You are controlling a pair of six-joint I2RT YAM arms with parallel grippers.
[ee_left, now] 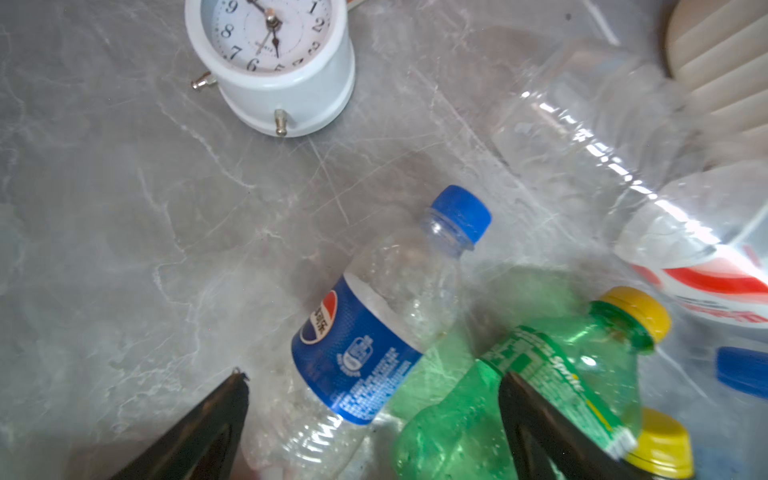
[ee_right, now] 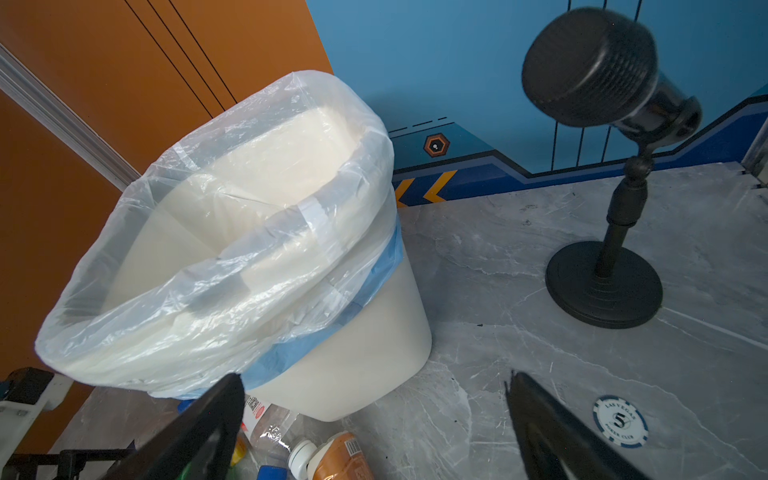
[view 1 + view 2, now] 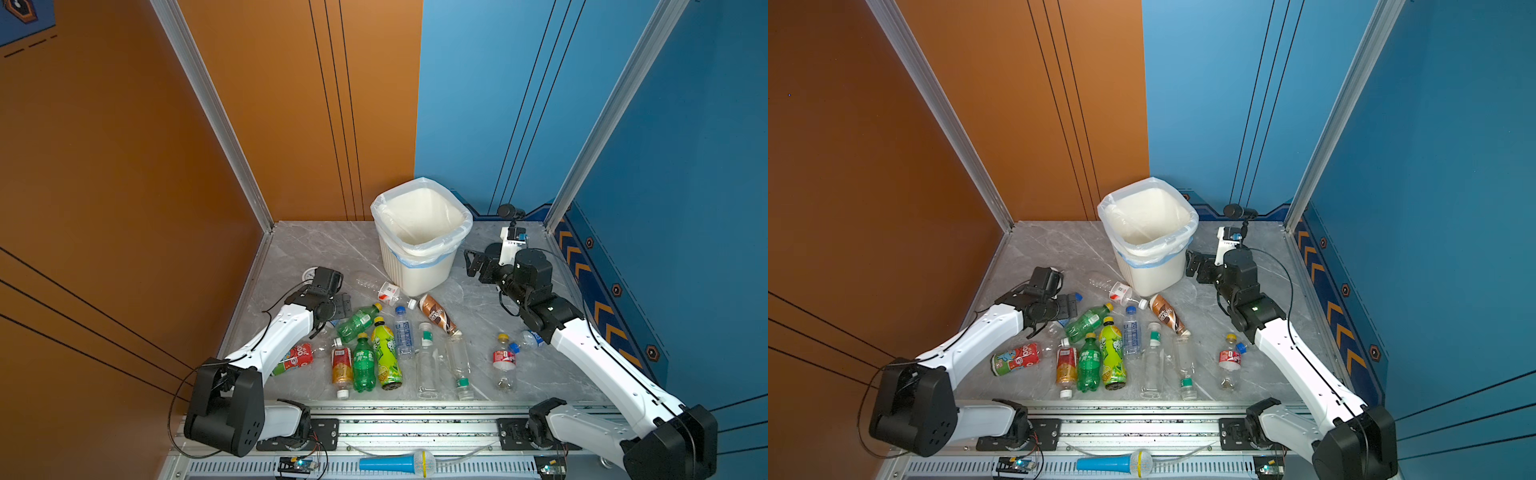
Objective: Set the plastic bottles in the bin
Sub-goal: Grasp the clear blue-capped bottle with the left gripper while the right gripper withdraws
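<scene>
Grey marble-look table (image 3: 316,249) w/ bin (image 3: 419,276), scattered plastic bottles (image 3: 384,353), white clock (image 1: 270,62), black mic stand (image 2: 602,286) & poker chip (image 2: 620,420) on it.

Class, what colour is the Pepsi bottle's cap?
Blue. The cap of the Pepsi bottle shows best in the left wrist view.

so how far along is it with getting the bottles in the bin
Done: nothing that shows; the bin looks empty inside. In hand: nothing yet. The left gripper is open, poised over the blue-labelled bottle, and the right gripper is open and empty beside the bin. Left: all the bottles, about a dozen, lie on the table.
</scene>
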